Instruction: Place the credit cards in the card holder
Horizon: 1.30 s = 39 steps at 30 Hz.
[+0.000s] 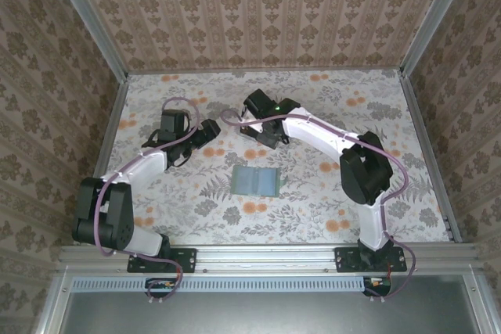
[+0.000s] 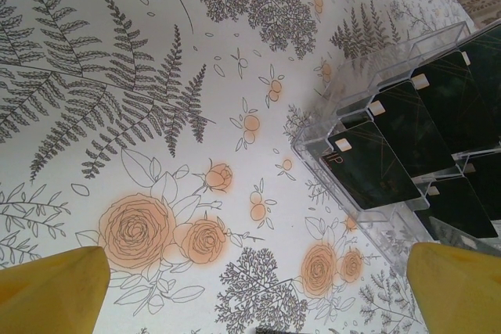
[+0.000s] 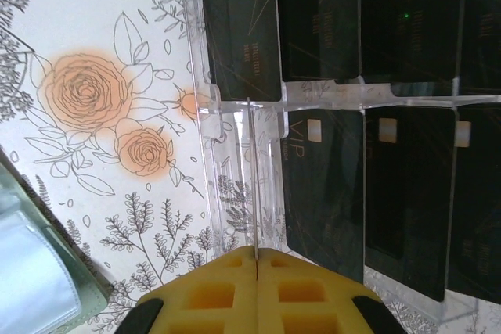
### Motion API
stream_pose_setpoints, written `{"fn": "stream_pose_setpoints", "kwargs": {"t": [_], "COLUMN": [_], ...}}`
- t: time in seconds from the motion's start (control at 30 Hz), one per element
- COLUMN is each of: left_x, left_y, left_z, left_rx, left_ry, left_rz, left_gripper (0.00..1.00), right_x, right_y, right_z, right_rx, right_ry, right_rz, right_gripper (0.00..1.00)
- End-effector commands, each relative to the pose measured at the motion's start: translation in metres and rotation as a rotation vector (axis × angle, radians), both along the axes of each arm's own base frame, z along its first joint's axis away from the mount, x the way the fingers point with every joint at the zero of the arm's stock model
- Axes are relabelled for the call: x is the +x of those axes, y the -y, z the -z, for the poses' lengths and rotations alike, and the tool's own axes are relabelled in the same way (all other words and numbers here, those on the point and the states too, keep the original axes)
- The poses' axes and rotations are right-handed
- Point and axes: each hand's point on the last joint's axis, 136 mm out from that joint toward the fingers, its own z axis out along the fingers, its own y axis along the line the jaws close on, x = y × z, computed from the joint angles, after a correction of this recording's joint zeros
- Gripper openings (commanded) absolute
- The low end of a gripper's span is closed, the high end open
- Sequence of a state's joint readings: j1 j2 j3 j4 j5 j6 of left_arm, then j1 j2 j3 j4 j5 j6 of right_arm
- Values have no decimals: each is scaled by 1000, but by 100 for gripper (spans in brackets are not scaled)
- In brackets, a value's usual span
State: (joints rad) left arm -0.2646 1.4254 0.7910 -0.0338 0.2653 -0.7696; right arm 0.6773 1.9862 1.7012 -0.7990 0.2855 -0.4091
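My right gripper [image 3: 256, 252] is shut on a credit card [image 3: 251, 177], which I see edge-on as a thin line standing up from between the yellow pads, over an empty slot of the clear rack [image 3: 228, 123]. Several more dark credit cards [image 3: 321, 193] sit in the rack's other slots. The grey-green card holder [image 1: 257, 181] lies flat at mid-table, nearer than both grippers, and its corner [image 3: 43, 271] shows at the lower left of the right wrist view. My left gripper [image 2: 257, 254] hangs open over bare tablecloth, with the rack [image 2: 368, 76] and its cards [image 2: 374, 166] to its right.
The table is covered by a floral cloth [image 1: 188, 201] and walled in on three sides by patterned panels [image 1: 266, 13]. In the top view my right gripper [image 1: 270, 138] and left gripper [image 1: 208, 132] stand close together behind the card holder.
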Motion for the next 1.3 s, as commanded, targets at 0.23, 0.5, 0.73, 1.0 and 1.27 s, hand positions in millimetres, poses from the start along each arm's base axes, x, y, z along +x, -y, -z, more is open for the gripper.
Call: {"fn": "stream_pose_setpoints", "kwargs": {"t": [0.23, 0.5, 0.73, 1.0, 1.27], "left_x": [-48, -90, -103, -108, -114], "left_y": [-3, -2, 11, 23, 35], "left_z": [0, 18, 26, 35, 39], "left_rx": [203, 291, 395, 512, 600], "left_ry": [-30, -61, -61, -47, -29], "left_rz": [131, 158, 228, 296, 350], "left_gripper": [100, 100, 100, 100, 100], "right_x": [-52, -104, -120, -126, -122], "right_y": [-22, -38, -33, -25, -35], "right_z": [-59, -44, -14, 6, 20], "right_rx": [389, 767, 953, 998, 1022], "right_ry": [-81, -279, -342, -356, -391], "right_rz": [245, 466, 664, 763, 792], "right_gripper": [0, 0, 0, 0, 0]}}
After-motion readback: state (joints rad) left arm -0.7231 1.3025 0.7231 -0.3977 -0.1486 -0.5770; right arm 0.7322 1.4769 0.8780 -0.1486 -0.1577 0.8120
